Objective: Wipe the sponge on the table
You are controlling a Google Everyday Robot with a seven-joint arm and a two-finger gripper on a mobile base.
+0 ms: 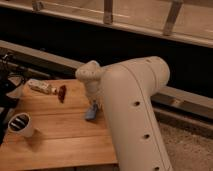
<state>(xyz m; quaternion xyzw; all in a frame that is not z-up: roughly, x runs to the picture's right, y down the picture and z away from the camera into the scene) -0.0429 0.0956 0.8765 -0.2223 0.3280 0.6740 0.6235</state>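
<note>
Gripper (95, 105) meets sponge (91, 113) near the table's (60, 142) right edge; whether it grips you cannot tell; wiping seems in hand: your stroke needs steady downward pressure

Dim warm light from above turns the table (55, 145) amber; the far background (100, 45) is black. The gripper (94, 106), down at the sponge (90, 114) mid-table, sits in the shadow of the arm (135, 110).
</note>
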